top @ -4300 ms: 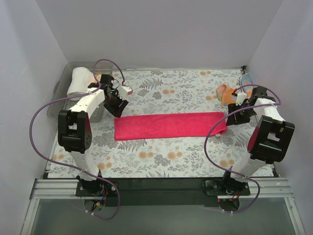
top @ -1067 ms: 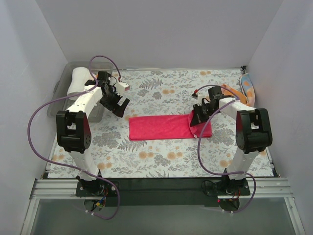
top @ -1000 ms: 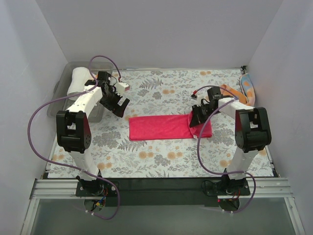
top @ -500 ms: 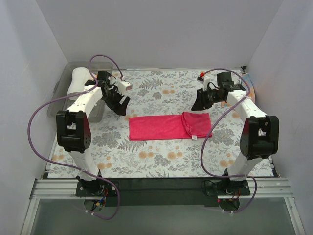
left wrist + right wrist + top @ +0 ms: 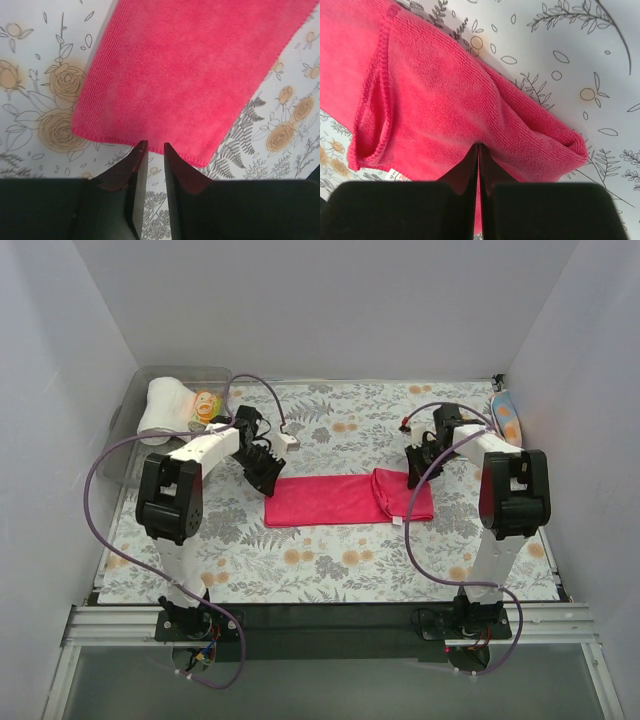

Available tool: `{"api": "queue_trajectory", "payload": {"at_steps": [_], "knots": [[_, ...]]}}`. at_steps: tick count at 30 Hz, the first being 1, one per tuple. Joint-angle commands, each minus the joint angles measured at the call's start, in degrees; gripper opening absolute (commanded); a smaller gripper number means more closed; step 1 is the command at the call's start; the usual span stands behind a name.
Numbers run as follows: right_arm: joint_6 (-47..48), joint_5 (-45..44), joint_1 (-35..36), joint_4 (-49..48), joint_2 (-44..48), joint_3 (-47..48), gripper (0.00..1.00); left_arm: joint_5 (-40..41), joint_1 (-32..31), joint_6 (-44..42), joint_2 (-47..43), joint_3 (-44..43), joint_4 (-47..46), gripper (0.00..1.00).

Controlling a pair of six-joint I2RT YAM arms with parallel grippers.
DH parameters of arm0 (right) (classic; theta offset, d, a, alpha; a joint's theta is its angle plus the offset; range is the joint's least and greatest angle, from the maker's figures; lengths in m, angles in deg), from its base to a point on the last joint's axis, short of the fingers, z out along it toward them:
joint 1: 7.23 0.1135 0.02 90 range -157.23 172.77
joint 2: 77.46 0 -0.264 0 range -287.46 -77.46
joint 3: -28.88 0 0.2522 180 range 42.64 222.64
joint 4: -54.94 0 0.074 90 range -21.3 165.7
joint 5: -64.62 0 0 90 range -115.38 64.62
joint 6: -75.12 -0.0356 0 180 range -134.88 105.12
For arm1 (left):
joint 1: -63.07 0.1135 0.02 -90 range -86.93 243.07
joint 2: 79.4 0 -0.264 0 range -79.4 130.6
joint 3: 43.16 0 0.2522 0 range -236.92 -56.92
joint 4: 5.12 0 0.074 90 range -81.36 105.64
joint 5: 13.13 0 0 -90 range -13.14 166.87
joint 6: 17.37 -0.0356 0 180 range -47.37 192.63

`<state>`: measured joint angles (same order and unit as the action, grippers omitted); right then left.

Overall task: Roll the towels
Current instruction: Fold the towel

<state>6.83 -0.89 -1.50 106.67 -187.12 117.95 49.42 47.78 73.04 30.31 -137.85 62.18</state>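
From above, we see the magenta towel (image 5: 340, 498) lying as a long strip across the middle of the worktop, on the floral covering (image 5: 330, 565). Its right end is folded back over itself into a thicker pad. The left gripper (image 5: 271, 481) sits at the strip's far left corner, and the right gripper (image 5: 413, 478) sits at the far edge of the folded end. In the worktop's far left corner stands a clear bin (image 5: 122, 445) holding a white rolled towel (image 5: 164, 406) and a small orange bundle (image 5: 207, 405). An orange spotted towel (image 5: 508, 416) lies at the far right edge.

Through the left wrist camera, we see the left gripper (image 5: 154, 146) with its jaws drawn close, a narrow slit between them. The covering (image 5: 35, 100) shows through that slit. The fingertips (image 5: 141, 146) reach the hem of the magenta towel (image 5: 190, 75). We see the hem between them.

Through the right wrist camera, we see the right gripper (image 5: 478, 146) with its jaws pressed together, no gap showing. Its tips rest against the magenta towel (image 5: 445, 100) at the folded end, where the upper layer bulges and gapes along one hem. We cannot tell whether any cloth is pinched between them. A white label (image 5: 396, 174) peeks out at the towel's near edge.
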Motion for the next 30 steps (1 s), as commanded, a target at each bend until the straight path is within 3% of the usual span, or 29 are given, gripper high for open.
{"api": "queue_trajectory", "payload": {"at_steps": [1,8,11,14,15,16,17,20,22,27,30], "knots": [[3.24,-1.81,-0.02,2.54,1.12,-2.6,0.06,2.12,0.08,2.49,2.96,0.07,-1.5,0.17],[5.44,0.99,2.52,4.03,4.9,-12.45,0.06,8.09,0.17,4.43,12.97,-9.93,-4.49,0.12],[6.06,3.28,5.77,6.66,5.17,-13.78,0.07,10.56,0.79,4.43,19.47,-19.51,-5.02,0.0],[6.58,7.92,10.6,8.86,6.04,-15.01,0.13,10.31,1.58,3.73,26.68,-30.58,-5.81,0.0],[7.11,11.33,13.39,9.65,7.35,-15.45,0.15,8.21,1.66,3.55,28.52,-34.09,-5.73,0.03],[7.55,13.54,14.73,10.18,8.06,-15.54,0.18,7.06,1.67,3.46,31.93,-39.87,-5.38,0.13],[7.64,15.74,16.05,10.62,8.76,-15.37,0.26,5.48,1.67,3.46,33.27,-43.49,-4.94,0.18],[6.94,23.39,18.26,12.64,11.84,-12.83,0.35,0.64,1.58,4.25,34.17,-51.23,-3.09,0.39],[6.5,24.03,17.65,14.23,13.51,-10.11,0.34,0.11,1.58,4.43,31.19,-49.69,-4.05,0.42],[6.32,19.92,14.13,14.14,14.49,-9.04,0.33,1.68,1.14,5.48,16.25,-33.44,-7.66,0.43],[4.41,16.91,13.34,10.82,10.89,-9.39,0.28,4.22,-0.79,8.36,12.9,-25.72,-6.08,0.35]]}}
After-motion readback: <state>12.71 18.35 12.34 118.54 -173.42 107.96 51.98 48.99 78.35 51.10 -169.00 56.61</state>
